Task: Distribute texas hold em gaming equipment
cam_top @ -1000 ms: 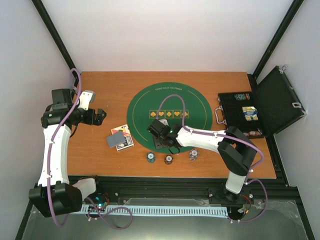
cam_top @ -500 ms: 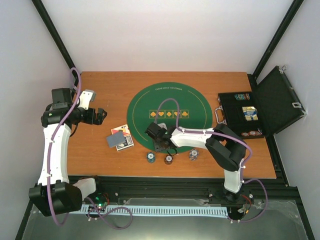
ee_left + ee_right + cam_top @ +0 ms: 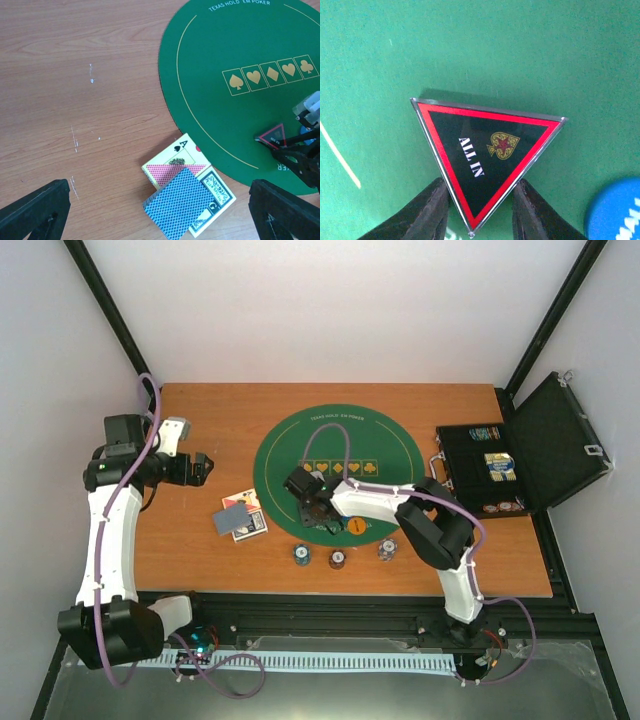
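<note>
The ALL IN marker (image 3: 487, 150) lay corner-first inside my right gripper (image 3: 480, 185), fingers half-spread against both edges; hold unconfirmed.

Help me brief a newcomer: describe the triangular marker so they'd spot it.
Find the round green mat mid-table. On its near part, between the right gripper's fingers, lies the marker: the only triangle, black with a red border and ALL IN, beside a blue disc.

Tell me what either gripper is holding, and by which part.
The right gripper pinches the triangular marker by its two edges at one corner; the left gripper, open, holds nothing.
</note>
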`<state>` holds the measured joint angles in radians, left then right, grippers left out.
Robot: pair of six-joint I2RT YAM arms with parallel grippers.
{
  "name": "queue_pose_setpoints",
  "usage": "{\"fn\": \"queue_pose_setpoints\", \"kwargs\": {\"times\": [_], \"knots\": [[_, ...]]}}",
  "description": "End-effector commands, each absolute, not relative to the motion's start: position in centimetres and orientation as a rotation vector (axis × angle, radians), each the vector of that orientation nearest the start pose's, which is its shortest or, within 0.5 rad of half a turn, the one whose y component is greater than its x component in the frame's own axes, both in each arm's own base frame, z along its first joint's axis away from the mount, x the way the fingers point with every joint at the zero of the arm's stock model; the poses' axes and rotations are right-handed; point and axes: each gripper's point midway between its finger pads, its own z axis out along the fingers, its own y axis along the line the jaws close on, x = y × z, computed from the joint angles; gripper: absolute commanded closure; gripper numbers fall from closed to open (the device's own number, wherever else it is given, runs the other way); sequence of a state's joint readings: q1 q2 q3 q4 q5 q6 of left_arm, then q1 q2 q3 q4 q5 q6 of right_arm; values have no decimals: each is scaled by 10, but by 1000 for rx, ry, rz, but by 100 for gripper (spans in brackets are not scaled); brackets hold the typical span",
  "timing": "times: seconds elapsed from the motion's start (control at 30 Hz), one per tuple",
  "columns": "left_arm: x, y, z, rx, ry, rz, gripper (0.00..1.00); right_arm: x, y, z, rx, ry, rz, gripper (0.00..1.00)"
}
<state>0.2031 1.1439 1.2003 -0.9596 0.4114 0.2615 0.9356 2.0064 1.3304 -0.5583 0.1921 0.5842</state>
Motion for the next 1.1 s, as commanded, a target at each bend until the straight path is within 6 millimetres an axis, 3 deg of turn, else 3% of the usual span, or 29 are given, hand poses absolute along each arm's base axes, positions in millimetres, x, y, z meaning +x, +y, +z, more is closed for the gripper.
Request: {"fn": "queue_pose_setpoints", "kwargs": {"times": [0.0,0.3,0.5,0.77,0.9,1.0,1.07], "knots": [[318,-1,263,176,2334,-275,0,306,341,-11,-522,2763,110,65],[324,1,269,148,2329,-275,0,352,374,-18,-680,2754,196,65],[328,4,269,147,2336,-264,0,367,407,-17,-809,2724,286,64],[328,4,268,150,2345,-263,0,383,444,-1,-850,2669,421,62],[326,5,267,151,2355,-250,0,396,440,14,-782,2659,369,60],[324,5,265,163,2365,-253,0,398,422,29,-739,2650,318,51],[322,4,262,171,2376,-257,0,397,408,50,-698,2624,300,44]]}}
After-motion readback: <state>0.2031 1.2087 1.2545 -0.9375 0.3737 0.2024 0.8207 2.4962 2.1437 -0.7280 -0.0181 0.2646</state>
